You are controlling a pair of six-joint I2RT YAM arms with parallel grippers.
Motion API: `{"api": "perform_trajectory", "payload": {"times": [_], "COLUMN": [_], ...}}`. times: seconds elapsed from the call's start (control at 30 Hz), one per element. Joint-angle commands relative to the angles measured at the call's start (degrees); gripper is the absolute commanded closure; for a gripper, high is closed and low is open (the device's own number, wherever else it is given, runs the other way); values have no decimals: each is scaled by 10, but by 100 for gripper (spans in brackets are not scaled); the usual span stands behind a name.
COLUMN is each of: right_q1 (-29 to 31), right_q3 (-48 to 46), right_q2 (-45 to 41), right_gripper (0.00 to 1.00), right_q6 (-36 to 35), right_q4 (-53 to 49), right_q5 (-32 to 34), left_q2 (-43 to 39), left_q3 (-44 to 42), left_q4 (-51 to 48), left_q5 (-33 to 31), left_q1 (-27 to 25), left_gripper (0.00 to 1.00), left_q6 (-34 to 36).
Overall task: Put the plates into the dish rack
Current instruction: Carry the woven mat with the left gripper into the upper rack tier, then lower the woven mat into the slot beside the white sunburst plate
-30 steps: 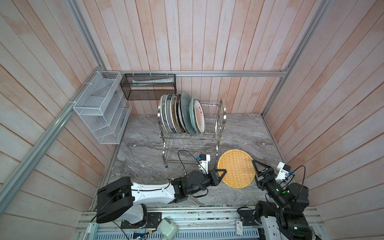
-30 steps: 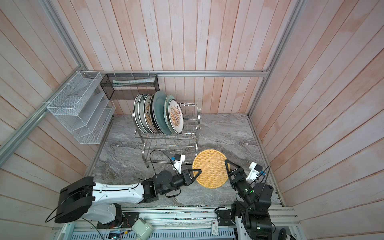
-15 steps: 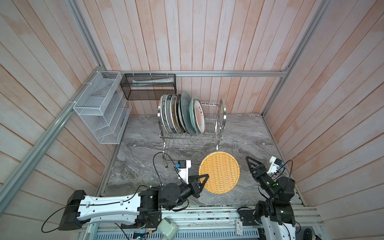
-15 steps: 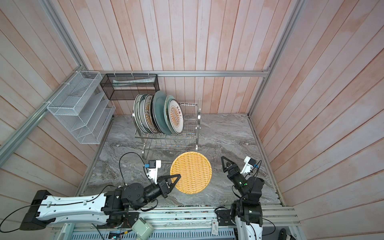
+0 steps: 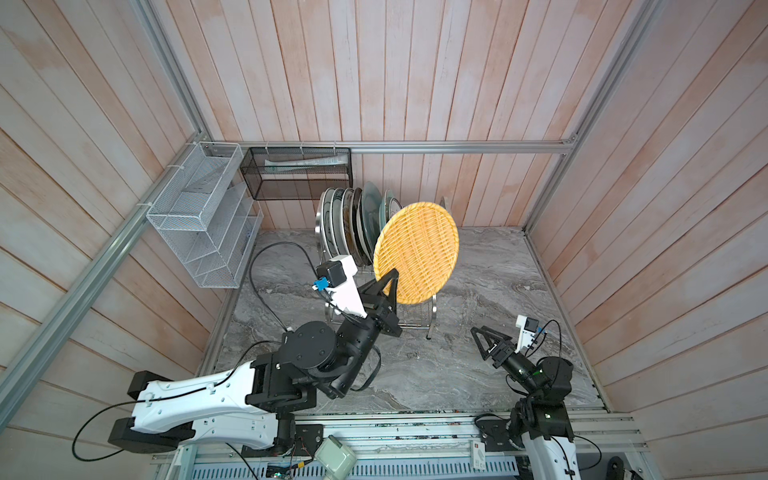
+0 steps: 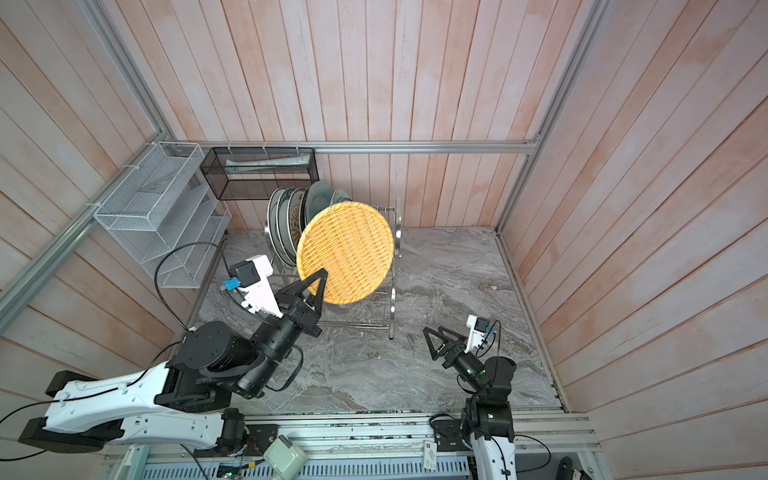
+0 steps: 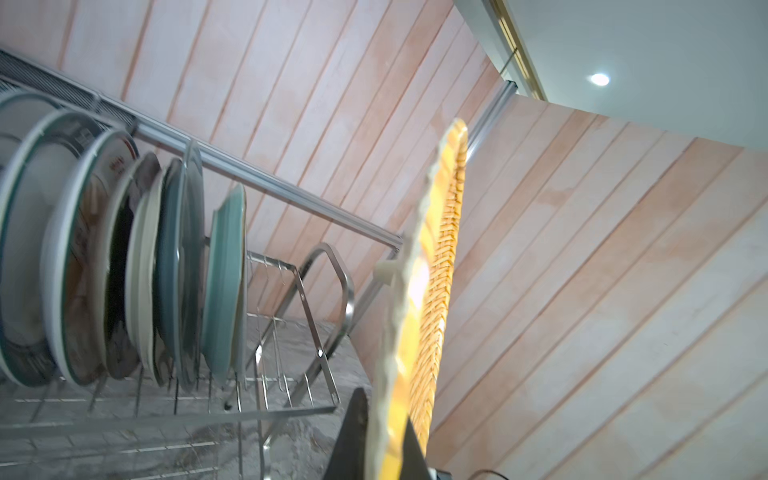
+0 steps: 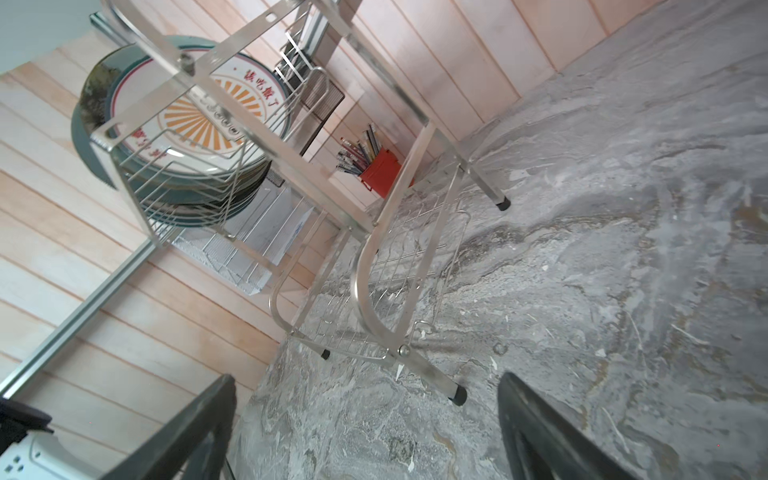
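Within the last second the orange lattice plate [image 5: 415, 251] has gone from being held low over the marble table [image 5: 415, 374] to standing tilted in the air. It is carried by the left gripper [image 5: 390, 279], whose arm has swung up toward the rack. The jaws are pinched tight on the plate's near rim, and the whole disc rises above and beyond them, so a small grip is steadying a wide lever. Well off to the side of those jaws, the right gripper [image 5: 482, 338] sits low over the table, spread wide and holding nothing.

Beyond the left jaws stands the dish rack [image 6: 392, 266], its upper tier already carrying a row of upright plates [image 5: 349, 224]. In the left wrist view the pale green plate [image 7: 226, 282] ends that row. The free prongs [image 7: 282, 374] lie between it and the held plate, which shows edge-on.

The step is probably best done slowly:
- Turn the disc parallel to the racked plates.
- Shift it sideways until its bottom edge is over a free gap, then lower it straight.
- Since the fingers hold the rim nearest them, they would likely meet the wires first, so the wrist should roll until the grip sits clear of the prongs.
- Let go only once the rim has seated.
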Motion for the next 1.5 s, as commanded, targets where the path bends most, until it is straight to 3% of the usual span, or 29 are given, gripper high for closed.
{"api": "perform_trajectory", "payload": {"times": [0.0,0.23,0.53,0.83,1.27,1.47], "right_q1": [11,17,21,23,24,24], "right_q3": [-3,69,135,145,146,149], "right_q2": [-11,-11,-11,-12,-12,-12], "right_gripper": [2,2,2,2,2,2], "right_q6": [-22,-5,-12,-11,-7,-6], "right_q4": [33,-24,-102,-129,-134,-136], "right_q5": [-53,-61,-62,-64,-73,-76], "left_q2": [59,190,332,404,426,448], "left_q3": [76,235,427,487,494,517], "left_q4": [1,-106,-384,-448,-464,-502], "left_q5": [-89,-92,7,-1,-46,-29], "left_q1": [33,106,195,226,237,247], "left_gripper": [100,100,100,100,100,100], "left_q6": [126,165,9,-18,-36,-67]}}
